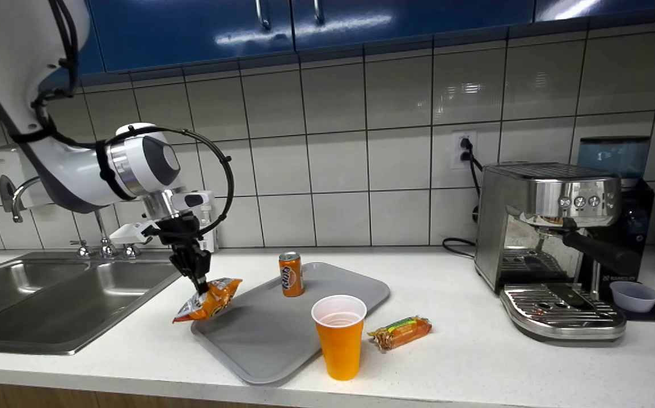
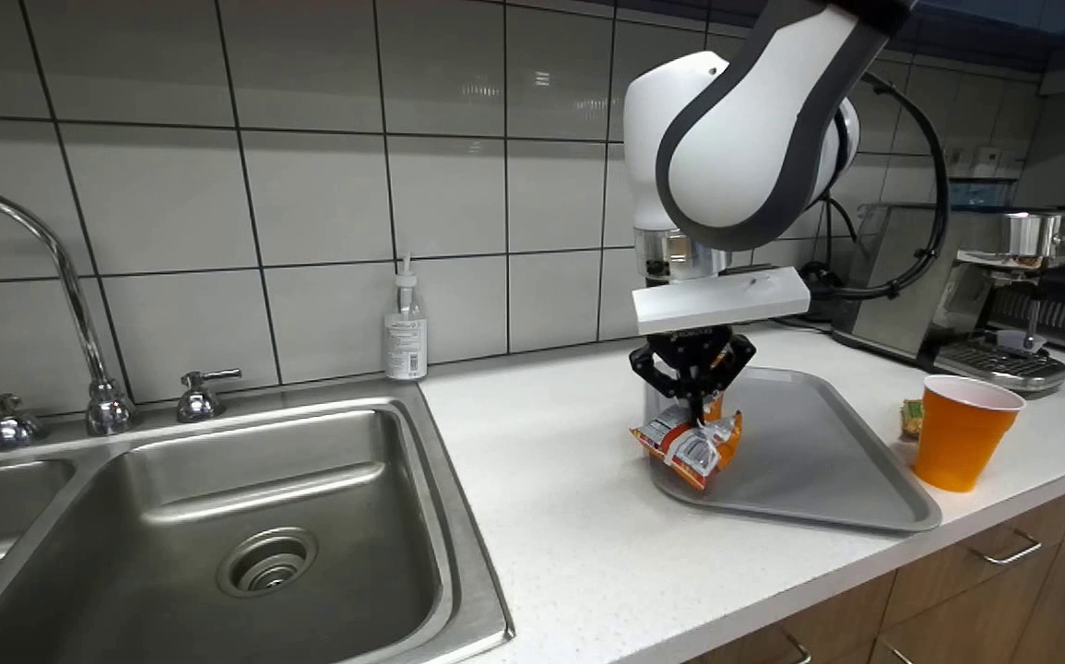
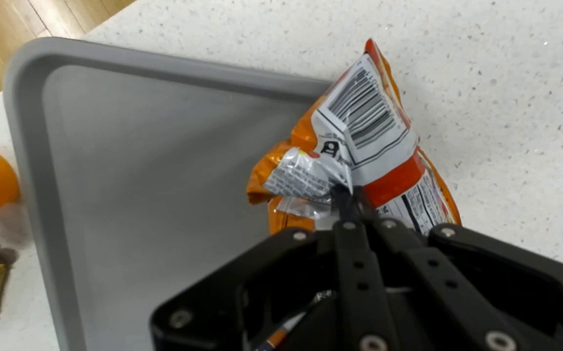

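My gripper (image 3: 352,195) points down and is shut on a crinkled orange and white snack bag (image 3: 359,109), pinching a fold near its middle. The bag's printed back with a barcode faces up in the wrist view. In both exterior views the bag (image 1: 222,296) (image 2: 680,447) sits over the corner of a grey tray (image 1: 259,351) closest to the sink; whether it touches the tray I cannot tell. An orange soda can (image 1: 291,276) stands upright on the tray. In the wrist view the arm's linkage mostly covers the can.
An orange cup (image 1: 339,345) stands upright just off the tray's edge. Beside it lies a wrapped snack (image 1: 401,332). A steel sink (image 2: 292,498) with a faucet borders the counter (image 2: 550,553). An espresso machine (image 1: 548,226) and a soap bottle (image 2: 405,332) stand toward the tiled wall.
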{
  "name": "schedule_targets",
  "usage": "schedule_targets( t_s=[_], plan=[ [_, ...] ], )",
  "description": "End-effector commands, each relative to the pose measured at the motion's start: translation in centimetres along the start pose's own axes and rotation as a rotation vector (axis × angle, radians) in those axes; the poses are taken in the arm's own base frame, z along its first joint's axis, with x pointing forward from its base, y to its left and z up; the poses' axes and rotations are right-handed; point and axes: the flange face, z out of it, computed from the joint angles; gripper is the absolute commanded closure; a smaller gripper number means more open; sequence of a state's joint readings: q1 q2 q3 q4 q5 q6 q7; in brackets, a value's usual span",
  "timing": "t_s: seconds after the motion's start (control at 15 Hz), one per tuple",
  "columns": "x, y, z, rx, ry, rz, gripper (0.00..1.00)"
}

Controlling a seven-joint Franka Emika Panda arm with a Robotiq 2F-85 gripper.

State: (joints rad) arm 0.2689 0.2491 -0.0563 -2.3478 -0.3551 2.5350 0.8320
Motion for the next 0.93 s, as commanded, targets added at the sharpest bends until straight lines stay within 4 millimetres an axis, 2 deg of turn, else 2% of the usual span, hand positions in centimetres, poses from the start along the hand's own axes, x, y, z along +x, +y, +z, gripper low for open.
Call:
schedule_targets(
  t_s=[0.0,0.47,0.53,0.6,0.73,0.87],
  plan=[
    [2.0,0.4,1.1,-0.047,-0.008,0.068,1.00],
    [4.1,0.2,3.5,-0.085,-0.032,0.137,1.00],
    [4.3,0.2,3.6,-0.090,-0.033,0.141,0.94],
    [4.5,0.1,3.7,-0.094,-0.035,0.145,0.72],
    [4.8,-0.1,3.6,-0.098,-0.034,0.153,0.68],
    [5.0,-0.1,3.1,-0.094,-0.032,0.145,0.54]
  ],
)
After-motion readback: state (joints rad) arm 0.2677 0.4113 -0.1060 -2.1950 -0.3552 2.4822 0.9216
